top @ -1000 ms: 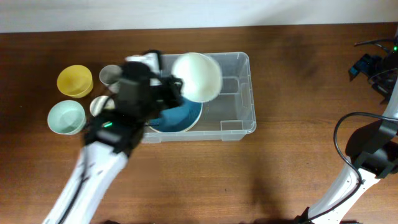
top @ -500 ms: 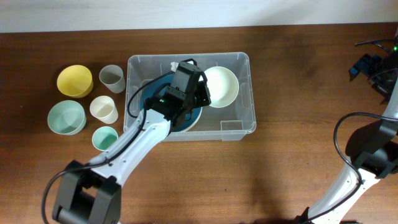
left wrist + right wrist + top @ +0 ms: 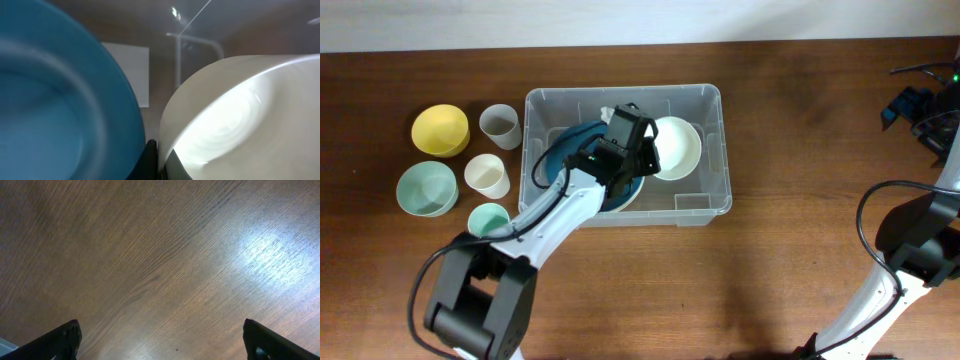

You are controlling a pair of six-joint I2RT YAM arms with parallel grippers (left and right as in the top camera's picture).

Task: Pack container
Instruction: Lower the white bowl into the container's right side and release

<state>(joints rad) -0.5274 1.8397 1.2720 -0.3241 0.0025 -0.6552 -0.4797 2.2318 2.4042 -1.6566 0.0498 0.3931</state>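
Cream bowl now down inside the container, pinched at its rim by the left gripper.

Big change here: a second ago that bowl is up over the far wall, and now it sits low in the bin, just right of the fingers, with the blue dish on their other side (tight fit, the two rims nearly meet). So this piece looks all but packed, with only the release left. The jaws are clamped narrow on the cream rim. Two dark fingertips show in the wrist view, and I cannot tell whether the bowl touches the floor. The right gripper hangs wide open and empty over bare table, well apart.
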